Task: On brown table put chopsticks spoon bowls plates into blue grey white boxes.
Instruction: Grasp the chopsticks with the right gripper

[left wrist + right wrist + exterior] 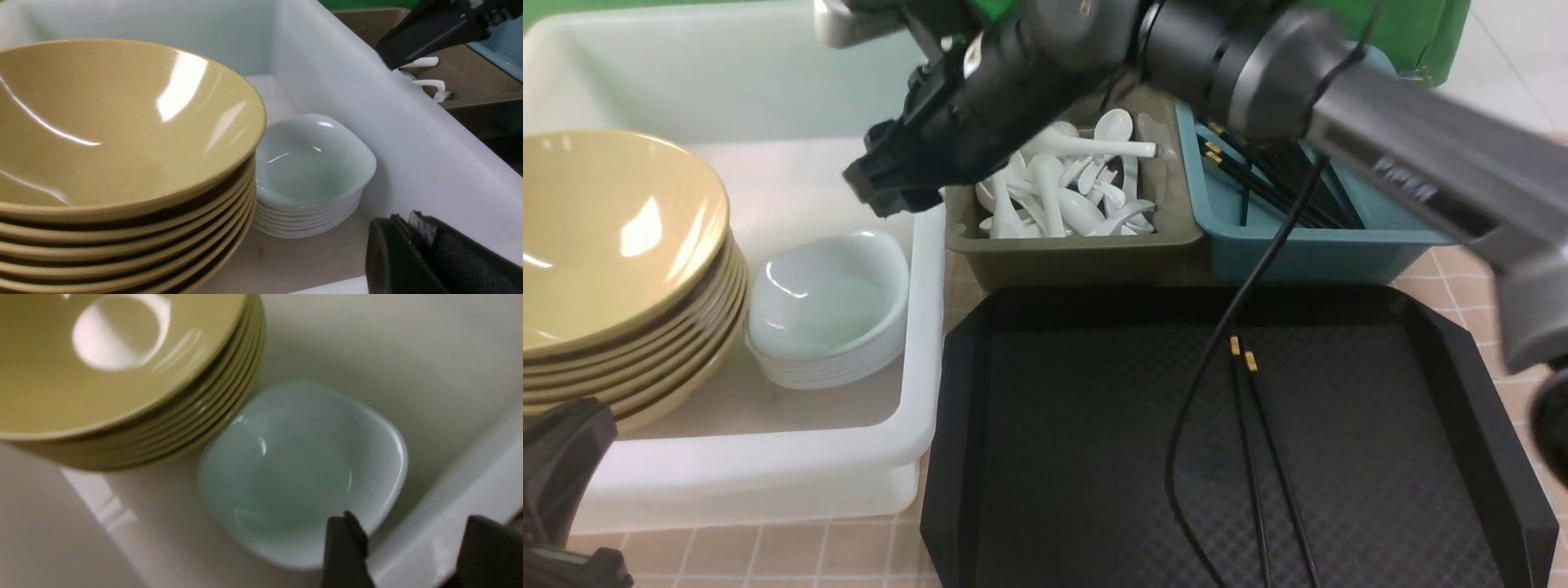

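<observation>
**A:** Front view first. How much is sorted?
**B:** Most of it, I'd judge. On the brown table (768,547), the white tub (915,269) holds a stack of yellow bowls (613,245) with a stack of plates (829,302) just beside it. Spoons (1062,196) fill the grey box (1078,253), and chopsticks (1274,184) lie in the blue box (1307,253). 2 more sticks lie on the black tray (1094,490), so those are left.
**A:** The arms?
**B:** The right gripper (882,184) hangs over the tub's rim, near the plates. Its jaws are unreadable there. The left gripper (564,474) sits low by the tub's near corner.
**A:** Left wrist view?
**B:** It shows the plates' layered edges tucked under the bowls' overhanging rim. The left gripper (412,257) is closed and empty.
**A:** Right wrist view?
**B:** Only here do you see the right gripper's 2 fingers (345,555) standing apart with nothing between them, and the top plate just below.
</observation>
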Controlling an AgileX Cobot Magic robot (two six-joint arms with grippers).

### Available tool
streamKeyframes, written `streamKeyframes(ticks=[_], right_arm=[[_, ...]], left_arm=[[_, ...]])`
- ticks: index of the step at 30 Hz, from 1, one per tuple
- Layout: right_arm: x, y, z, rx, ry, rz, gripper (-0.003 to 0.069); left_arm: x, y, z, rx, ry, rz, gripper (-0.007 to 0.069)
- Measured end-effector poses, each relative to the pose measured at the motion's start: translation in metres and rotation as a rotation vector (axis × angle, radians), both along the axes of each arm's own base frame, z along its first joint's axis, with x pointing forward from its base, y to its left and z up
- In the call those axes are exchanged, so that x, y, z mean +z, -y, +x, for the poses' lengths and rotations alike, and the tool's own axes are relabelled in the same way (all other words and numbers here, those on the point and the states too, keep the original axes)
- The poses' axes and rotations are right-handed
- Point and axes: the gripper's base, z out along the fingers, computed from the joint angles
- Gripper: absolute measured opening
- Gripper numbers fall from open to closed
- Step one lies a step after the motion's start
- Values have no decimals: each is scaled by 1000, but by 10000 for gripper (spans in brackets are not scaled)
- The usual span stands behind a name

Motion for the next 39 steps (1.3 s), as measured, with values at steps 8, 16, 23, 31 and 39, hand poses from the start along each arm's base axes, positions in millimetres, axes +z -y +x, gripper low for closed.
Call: streamKeyframes(ticks=[8,16,23,31,39], right_arm=[[35,83,-31,-184,90,-404,391],[-112,141,-71,-337,-276,-475,276],[-155,160,-77,-441,-349,-411,242],[-171,155,-69,-434,-342,-404,223],[-141,140,-82,-347,-230,-311,55]], left_arm=[[-2,1,-1,-6,-25,-24,1],[0,1,0,-4,-4,-33,1],[0,1,0,-4,-2,-34,1],[0,1,0,-4,-2,-34,1],[0,1,0,-4,-2,-34,1]])
